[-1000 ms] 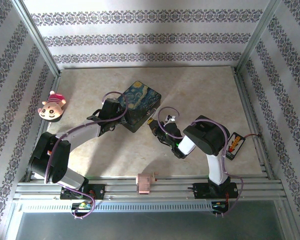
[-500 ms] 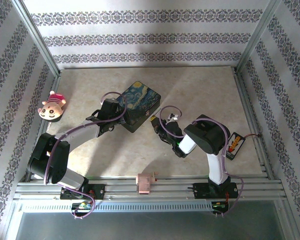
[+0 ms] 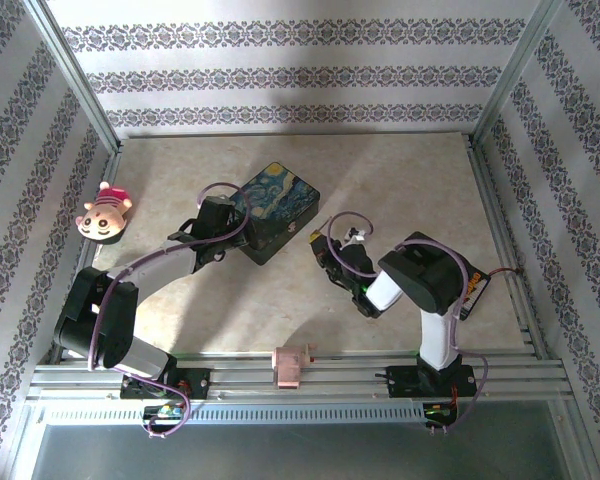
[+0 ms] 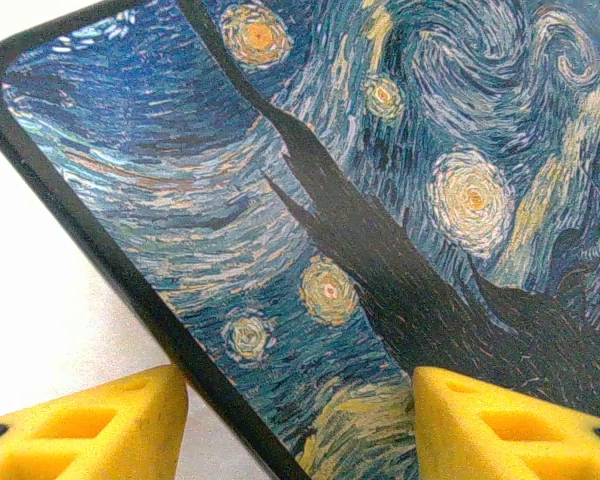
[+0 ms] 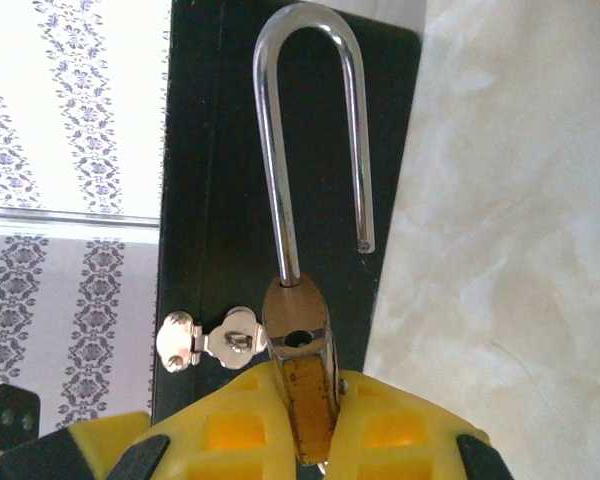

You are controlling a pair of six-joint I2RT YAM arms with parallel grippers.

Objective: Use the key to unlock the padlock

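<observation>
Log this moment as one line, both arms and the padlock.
right gripper: jaws shut on padlock | shackle: free end out, open | left gripper: jaws astride painted box edge, grip unclear

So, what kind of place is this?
Probably a robot test booth: wallpapered panels in an aluminium frame enclose a marble-look table, and the left arm and right arm are bolted to its front rail.

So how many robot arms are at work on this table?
2. The left arm reaches to the painted box; the right arm holds a small padlock next to that box. None seems hidden.
</observation>
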